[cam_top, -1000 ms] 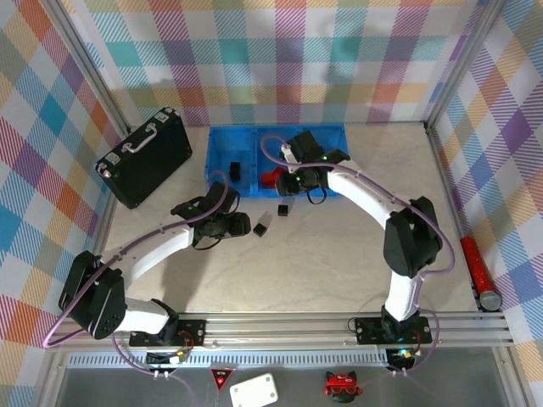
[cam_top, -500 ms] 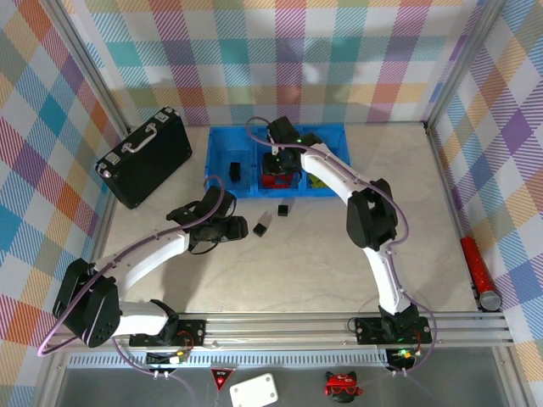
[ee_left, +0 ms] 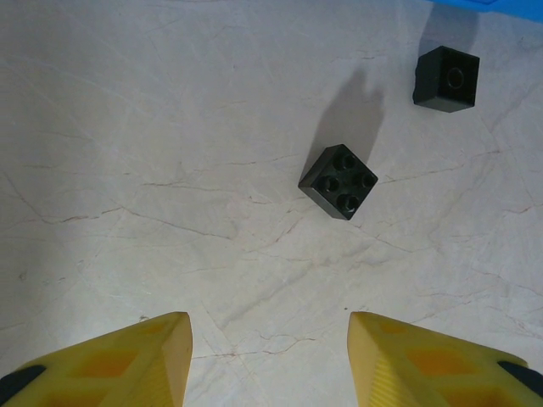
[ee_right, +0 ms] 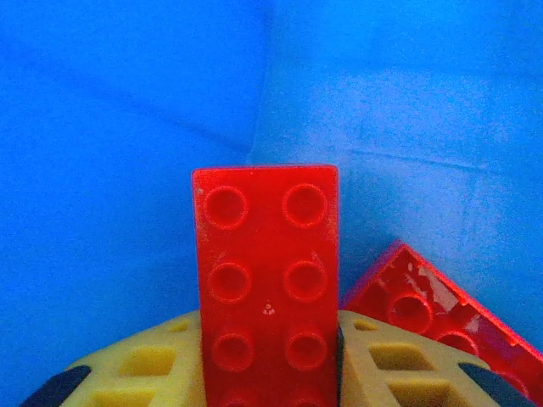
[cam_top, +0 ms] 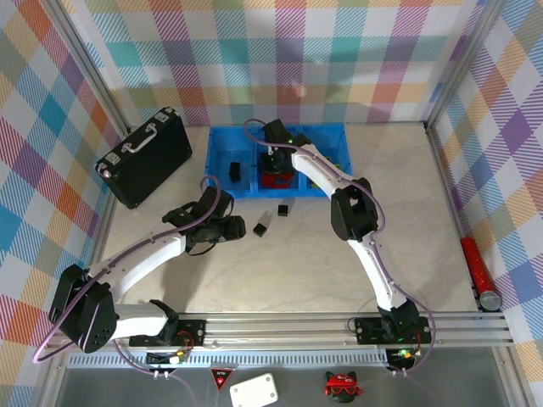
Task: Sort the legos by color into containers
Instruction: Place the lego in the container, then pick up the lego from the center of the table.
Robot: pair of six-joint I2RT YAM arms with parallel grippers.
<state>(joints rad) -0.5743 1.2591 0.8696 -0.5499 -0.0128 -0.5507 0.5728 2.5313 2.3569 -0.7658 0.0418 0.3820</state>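
Note right gripper (ee_right: 270, 365) opening around a red lego (ee_right: 265, 280), studs facing the wrist camera, inside the middle compartment of the blue tray (cam_top: 222, 136), just beside a second red lego (ee_right: 441, 326) lying tilted at lower right. Note left gripper (ee_left: 267, 348) open and empty over the table (ee_left: 127, 170), with a black four-stud lego (ee_left: 339, 181) ahead and a black cube (ee_left: 446, 78) beyond, near the tray edge. Locate another black lego (cam_top: 236, 170) in the left compartment

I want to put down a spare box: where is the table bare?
Bare: the table from the blue tray across to the red cylinder, and its near middle. Crowded: before the tray, near two black bricks and the left gripper.
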